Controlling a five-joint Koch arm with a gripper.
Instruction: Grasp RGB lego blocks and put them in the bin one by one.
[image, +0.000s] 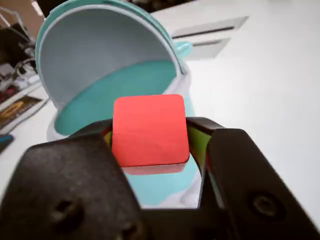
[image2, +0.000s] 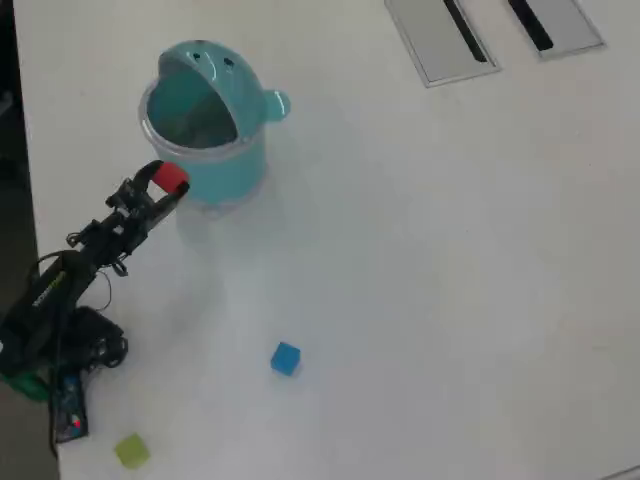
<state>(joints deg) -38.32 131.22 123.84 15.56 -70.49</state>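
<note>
My gripper (image: 150, 131) is shut on the red block (image: 149, 130), held in the air just short of the teal bin (image: 125, 90). The bin's domed lid (image: 95, 50) is flipped open and its mouth faces me. In the overhead view the gripper (image2: 166, 185) holds the red block (image2: 170, 178) at the bin's (image2: 215, 160) lower left rim. The blue block (image2: 285, 358) lies on the white table well below the bin. The yellow-green block (image2: 131, 450) lies near the bottom left, beside the arm's base.
The arm's base (image2: 50, 340) with cables sits at the table's left edge. Two grey recessed panels (image2: 440, 40) with dark slots are set into the table at the top right. The white table (image2: 430, 260) stretches to the right.
</note>
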